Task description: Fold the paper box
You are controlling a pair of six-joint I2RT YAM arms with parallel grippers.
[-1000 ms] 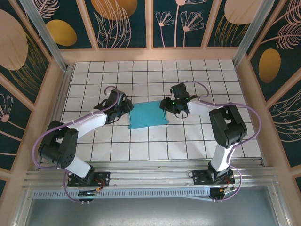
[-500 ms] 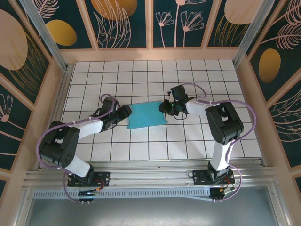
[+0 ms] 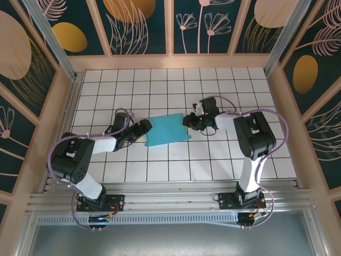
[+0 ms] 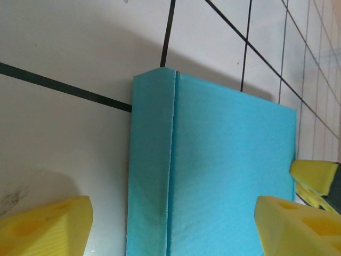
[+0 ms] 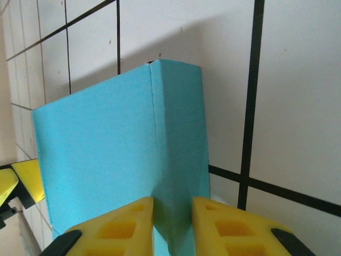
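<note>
As the left gripper [image 3: 144, 128] has spread its jaws wide and come down at the left fold of the paper box [image 3: 168, 130], the right gripper [image 3: 188, 121] has narrowed its jaws onto the right fold, pinching the card. The box lies flat, teal side up, near the middle of the counter [image 3: 213, 154], so folding looks nearly finished. No brand, label or writing is readable.

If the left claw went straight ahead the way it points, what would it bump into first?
Most likely the paper box: its folded near edge lies straight ahead, between the left gripper's open fingers. How high the fingers ride above the table is unclear.
</note>
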